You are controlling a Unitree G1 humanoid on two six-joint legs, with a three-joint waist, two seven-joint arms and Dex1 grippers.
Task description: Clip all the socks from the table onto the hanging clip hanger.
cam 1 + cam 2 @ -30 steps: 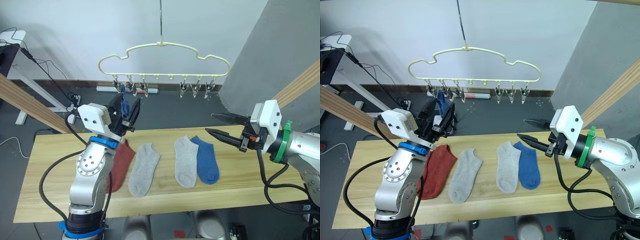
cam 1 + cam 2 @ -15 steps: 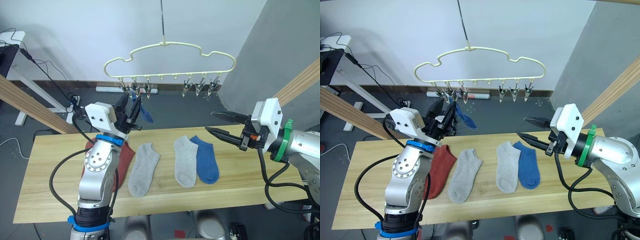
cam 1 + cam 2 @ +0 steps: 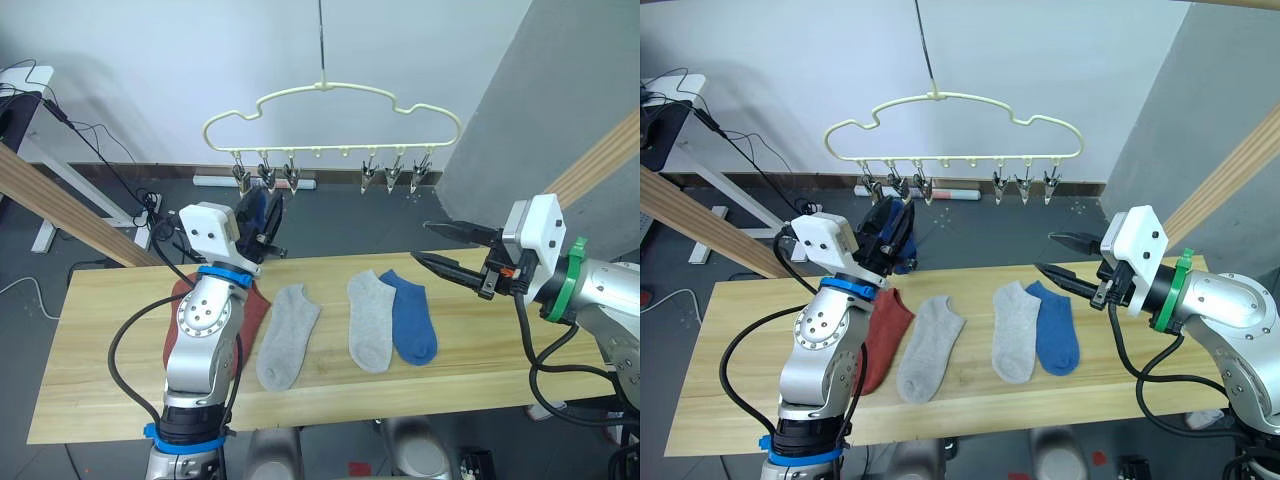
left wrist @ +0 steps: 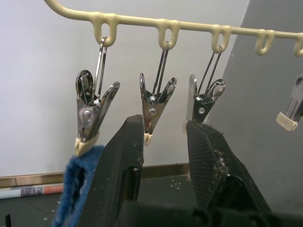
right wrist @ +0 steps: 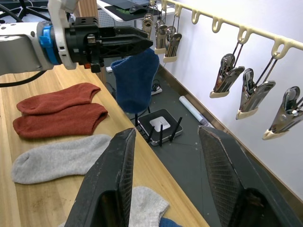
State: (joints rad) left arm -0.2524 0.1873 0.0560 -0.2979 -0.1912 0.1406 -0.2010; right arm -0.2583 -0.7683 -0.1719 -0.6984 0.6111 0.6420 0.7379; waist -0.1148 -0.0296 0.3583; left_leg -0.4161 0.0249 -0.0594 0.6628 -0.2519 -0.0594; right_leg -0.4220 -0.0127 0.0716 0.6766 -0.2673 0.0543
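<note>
The cream clip hanger (image 3: 330, 100) hangs over the table's far edge. A blue sock (image 5: 135, 78) dangles from its leftmost clip (image 4: 90, 118). My left gripper (image 4: 163, 125) is raised just under the left clips, open, with nothing between its fingers and the hanging sock beside its left finger. On the table (image 3: 100, 340) lie two rust-red socks (image 5: 57, 99), partly hidden behind my left arm, two grey socks (image 3: 287, 337) (image 3: 368, 322) and a blue sock (image 3: 413, 316). My right gripper (image 3: 420, 245) hovers open and empty above the table's right part.
Thick pale wooden poles slant across at the left (image 3: 60, 205) and the right (image 3: 600, 165). Three free clips (image 5: 251, 90) hang at the hanger's right end. Behind the table, on the dark floor, sit a router (image 5: 158, 125) and cables.
The hanger swung to the right and has come back. My left gripper has sunk slightly under the left clips, and the blue sock now hangs from the leftmost clip. My right arm stays put.
</note>
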